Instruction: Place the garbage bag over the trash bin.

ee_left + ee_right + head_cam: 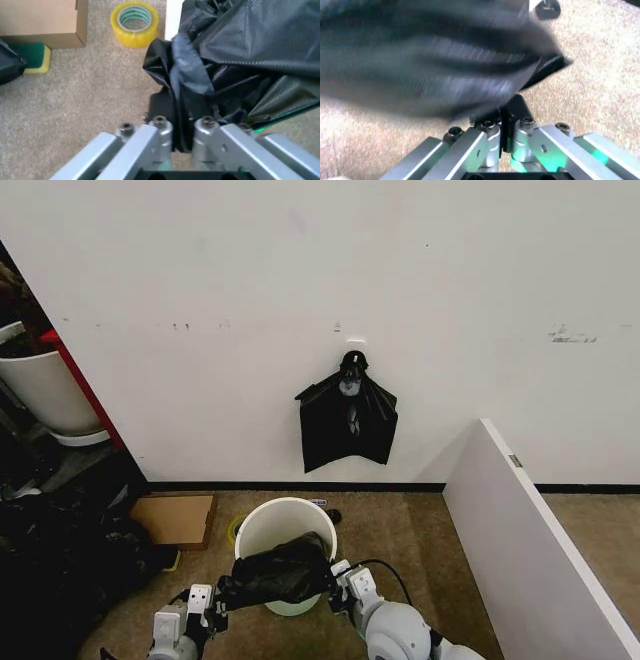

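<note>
Cardboard box (177,520) lies at lower left on the carpet. Low in the frame, the left gripper (215,601) and right gripper (340,585) pinch the black garbage bag (280,572), stretched over the near rim of the white trash bin (262,527).

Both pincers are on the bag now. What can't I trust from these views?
- Trash bin near rim, head view: covered by the garbage bag.
- Bag's open mouth: can't be told anywhere.
- Right pincer, right wrist view: bag above it smeared.
- Left pincer, left wrist view: fingertips buried in folds.
</note>
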You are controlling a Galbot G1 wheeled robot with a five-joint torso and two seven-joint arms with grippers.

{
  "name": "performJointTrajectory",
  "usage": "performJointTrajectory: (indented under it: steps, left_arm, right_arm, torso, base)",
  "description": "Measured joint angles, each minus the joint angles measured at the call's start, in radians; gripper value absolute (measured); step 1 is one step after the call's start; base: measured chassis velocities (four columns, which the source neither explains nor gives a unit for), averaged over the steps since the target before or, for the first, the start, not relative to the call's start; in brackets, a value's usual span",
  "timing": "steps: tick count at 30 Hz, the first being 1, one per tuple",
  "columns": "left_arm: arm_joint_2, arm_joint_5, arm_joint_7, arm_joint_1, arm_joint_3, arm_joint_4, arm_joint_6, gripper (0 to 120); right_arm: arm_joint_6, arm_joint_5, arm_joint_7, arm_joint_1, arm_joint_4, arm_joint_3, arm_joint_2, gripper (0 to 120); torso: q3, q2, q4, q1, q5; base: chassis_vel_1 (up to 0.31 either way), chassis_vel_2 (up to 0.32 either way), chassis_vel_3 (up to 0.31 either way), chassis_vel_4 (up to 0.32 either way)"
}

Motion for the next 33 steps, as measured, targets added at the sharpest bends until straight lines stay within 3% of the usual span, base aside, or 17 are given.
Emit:
performJointTrajectory:
  steps: [6,15,18,24,28,33]
  left_arm:
    - [-0.019,0.040,-0.003,0.043,-0.008,-0.039,0.002,26]
    - [-0.050,0.106,0.005,0.127,-0.018,-0.114,0.024,64]
    - [-0.055,0.121,0.005,0.139,-0.019,-0.118,0.018,69]
    - [-0.064,0.133,-0.001,0.176,-0.061,-0.130,-0.003,97]
    - [-0.058,0.116,-0.001,0.188,-0.110,-0.124,-0.012,100]
    - [-0.050,0.086,-0.002,0.207,-0.176,-0.119,-0.027,100]
  right_arm:
    - [0.001,-0.072,-0.024,-0.068,0.051,0.022,-0.022,16]
    - [0.053,-0.227,-0.155,-0.205,0.158,0.091,-0.081,53]
    - [0.075,-0.240,-0.176,-0.220,0.169,0.099,-0.084,58]
    - [0.122,-0.270,-0.203,-0.248,0.184,0.120,-0.084,86]
    - [0.127,-0.267,-0.203,-0.247,0.181,0.123,-0.084,98]
    - [0.134,-0.245,-0.204,-0.231,0.167,0.117,-0.073,100]
  torso:
    - [0.000,0.000,0.0000,0.000,0.0000]
    - [0.000,0.000,0.0000,0.000,-0.0001]
    - [0.000,0.000,0.0000,0.000,-0.0001]
    - [0.000,0.000,0.0001,0.000,-0.0001]
    - [0.000,0.000,0.0000,0.000,-0.0003]
    - [0.000,0.000,0.0000,0.000,-0.0003]
  base:
    - [0.000,0.000,0.000,0.000]
    - [0.000,0.000,0.000,0.000]
    - [0.000,0.000,0.000,0.000]
    - [0.000,0.000,0.000,0.000]
    - [0.000,0.000,0.000,0.000]
    - [0.000,0.000,0.000,0.000]
